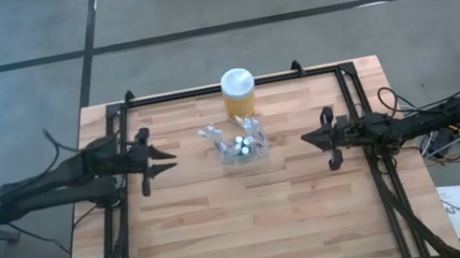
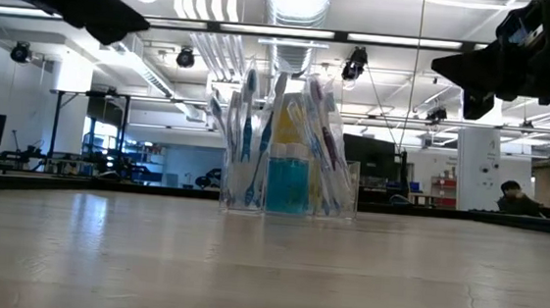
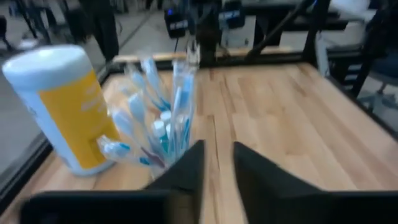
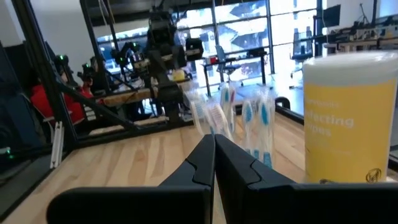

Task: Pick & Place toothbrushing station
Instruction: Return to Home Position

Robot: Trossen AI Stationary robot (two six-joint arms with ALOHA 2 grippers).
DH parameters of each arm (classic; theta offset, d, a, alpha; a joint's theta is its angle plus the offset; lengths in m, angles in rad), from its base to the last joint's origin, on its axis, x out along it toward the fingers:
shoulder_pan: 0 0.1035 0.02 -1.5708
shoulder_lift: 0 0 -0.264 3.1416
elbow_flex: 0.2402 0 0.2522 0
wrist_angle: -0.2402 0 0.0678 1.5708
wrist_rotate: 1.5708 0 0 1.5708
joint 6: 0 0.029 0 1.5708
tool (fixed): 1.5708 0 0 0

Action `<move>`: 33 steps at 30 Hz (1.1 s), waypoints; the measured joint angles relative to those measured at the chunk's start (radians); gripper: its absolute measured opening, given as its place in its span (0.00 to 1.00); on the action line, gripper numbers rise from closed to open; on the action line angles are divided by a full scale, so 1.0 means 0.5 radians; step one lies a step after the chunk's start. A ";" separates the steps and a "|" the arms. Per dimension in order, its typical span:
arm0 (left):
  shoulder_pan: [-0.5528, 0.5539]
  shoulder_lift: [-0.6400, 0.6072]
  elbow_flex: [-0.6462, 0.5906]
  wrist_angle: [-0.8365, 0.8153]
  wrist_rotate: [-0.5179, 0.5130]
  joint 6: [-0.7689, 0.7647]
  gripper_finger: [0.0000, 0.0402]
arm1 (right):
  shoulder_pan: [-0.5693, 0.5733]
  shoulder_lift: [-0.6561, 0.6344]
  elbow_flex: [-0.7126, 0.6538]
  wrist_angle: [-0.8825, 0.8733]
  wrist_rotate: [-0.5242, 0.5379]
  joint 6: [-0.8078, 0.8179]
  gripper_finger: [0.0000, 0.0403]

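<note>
The left gripper (image 1: 171,161) hangs empty, fingers slightly apart; the right gripper (image 1: 306,140) hangs empty, fingers pressed together. Between the 2, apart from both, the clear holder (image 1: 243,149) stands packed with upright toothbrushes (image 2: 257,138), just in front of the yellow jar (image 1: 239,94), toward the far edge of the table (image 1: 229,233).

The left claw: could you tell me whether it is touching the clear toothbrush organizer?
Apart. The high view shows bare table between the left claw and the clear toothbrush organizer.
</note>
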 joint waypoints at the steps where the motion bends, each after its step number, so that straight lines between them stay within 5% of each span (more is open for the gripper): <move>1: 0.000 -0.060 -0.019 0.005 0.016 -0.001 0.17 | 0.000 -0.016 0.001 0.001 0.000 -0.001 0.02; 4: 0.000 -0.228 -0.081 0.058 0.064 -0.022 0.03 | 0.000 -0.073 0.001 -0.017 0.000 -0.005 0.02; 11: 0.002 -0.437 -0.234 0.112 -0.092 -0.153 0.01 | -0.097 -0.301 0.002 -0.286 0.009 0.088 0.02; 27: 0.002 -0.624 -0.703 0.518 -0.016 -0.064 0.00 | -0.185 -0.896 0.002 -0.948 -0.019 0.103 0.02; 33: 0.001 -0.808 -0.726 0.409 0.048 -0.120 0.00 | -0.186 -1.107 0.001 -1.131 -0.017 0.108 0.02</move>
